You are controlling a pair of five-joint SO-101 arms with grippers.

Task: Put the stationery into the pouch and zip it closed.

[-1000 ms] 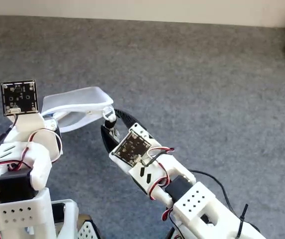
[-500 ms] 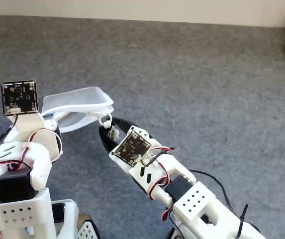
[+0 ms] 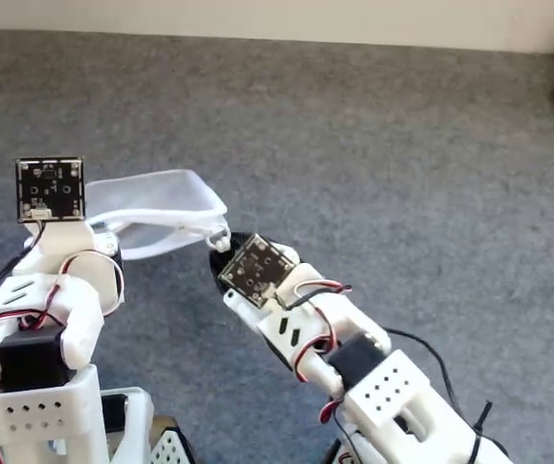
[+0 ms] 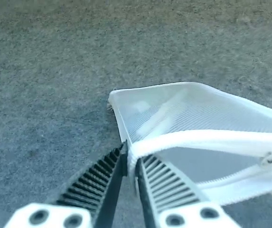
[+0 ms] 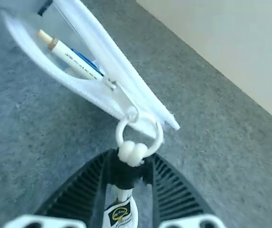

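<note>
The white mesh pouch (image 3: 156, 198) hangs just above the grey carpet between the two arms. My left gripper (image 4: 130, 156) is shut on the pouch's zipper edge (image 4: 197, 140) near one end. At the other end, my right gripper (image 5: 128, 164) is shut on the white ring pull (image 5: 138, 135) that hangs from the zipper slider (image 5: 121, 97). The pouch mouth (image 5: 41, 38) gapes open. Inside lies a white pen (image 5: 67, 54) with something blue beside it. From above, the pull (image 3: 220, 235) sits right at the tip of my right gripper (image 3: 224, 255).
Grey carpet (image 3: 402, 145) stretches free to the right and behind the pouch. A pale wall (image 3: 277, 14) runs along the far edge. The arms' bases (image 3: 35, 406) stand at the near edge.
My right gripper has closed on the pull and moved slightly right. The left arm has shifted a little right. The pouch has shifted a little right with them.
</note>
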